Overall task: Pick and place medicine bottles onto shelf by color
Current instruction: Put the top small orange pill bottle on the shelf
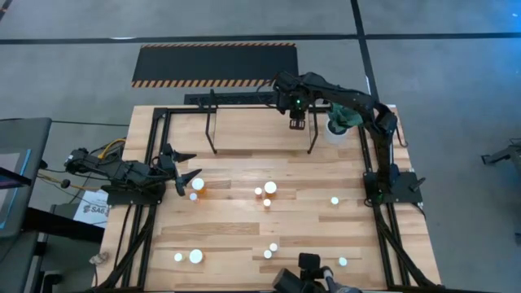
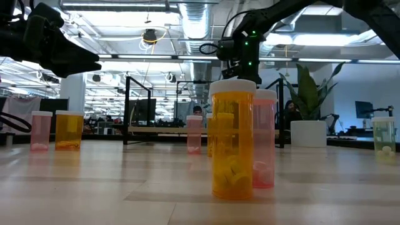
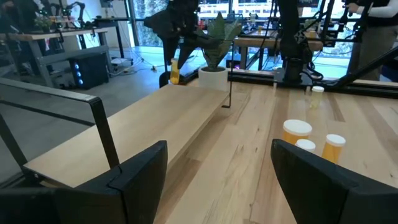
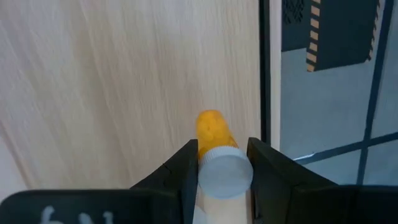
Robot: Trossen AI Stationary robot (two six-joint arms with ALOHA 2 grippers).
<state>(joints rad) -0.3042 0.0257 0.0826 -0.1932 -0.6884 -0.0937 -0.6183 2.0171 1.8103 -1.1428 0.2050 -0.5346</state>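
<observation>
My right gripper (image 4: 224, 163) is over the far part of the shelf (image 1: 260, 134), a light wooden board in a black rod frame. It is shut on an orange medicine bottle (image 4: 211, 129) with a white cap. The bottle also shows in the left wrist view (image 3: 175, 71). My left gripper (image 1: 182, 176) is open and empty near the table's left edge, beside two bottles (image 1: 198, 185). Several more white-capped bottles (image 1: 267, 192) stand upright on the table's middle and near part. My right gripper pinches the bottle's upper end, at the white cap (image 4: 225, 171), between its two fingers. The fingers come from above, pointing down. The bottle stands upright below them, its bottom (image 4: 210, 121) toward the shelf board; whether it touches the board I cannot tell.
A white pot with a green plant (image 1: 336, 124) stands at the shelf's right end, close to my right arm. A black mat with striped edges (image 1: 216, 63) lies on the floor beyond the table. Black frame rails (image 1: 155, 138) run along the table's sides.
</observation>
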